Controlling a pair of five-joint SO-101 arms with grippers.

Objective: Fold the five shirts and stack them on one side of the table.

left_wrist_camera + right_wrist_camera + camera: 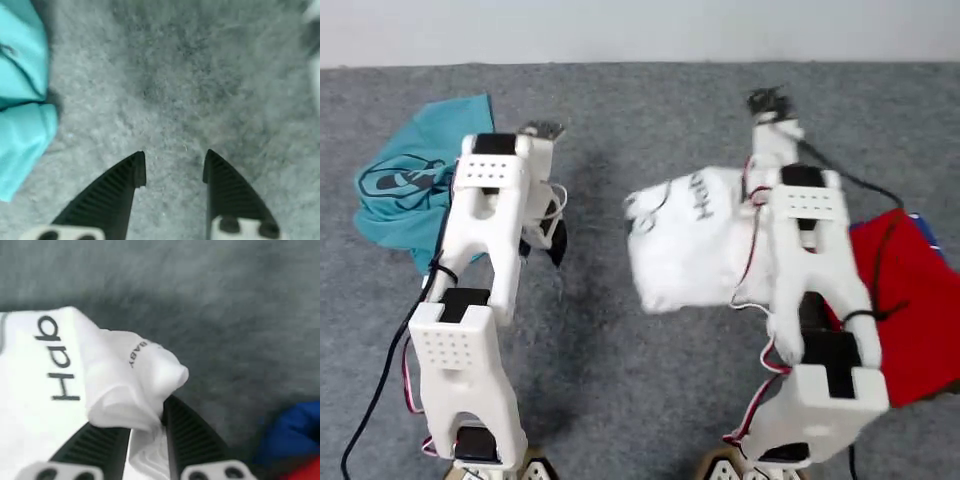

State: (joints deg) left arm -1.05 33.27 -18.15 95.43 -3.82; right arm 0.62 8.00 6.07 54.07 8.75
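Shirts run across your table [620,400]: a teal shirt [400,190] bunched at the far left, then your left gripper [174,170] hanging empty over bare grey cover, jaws apart. At centre the white shirt [685,240] lies rumpled, your right gripper [147,417] pinched on a fold. A red shirt [910,295] sits rightmost, with blue cloth [292,432], possibly another shirt, beside it.
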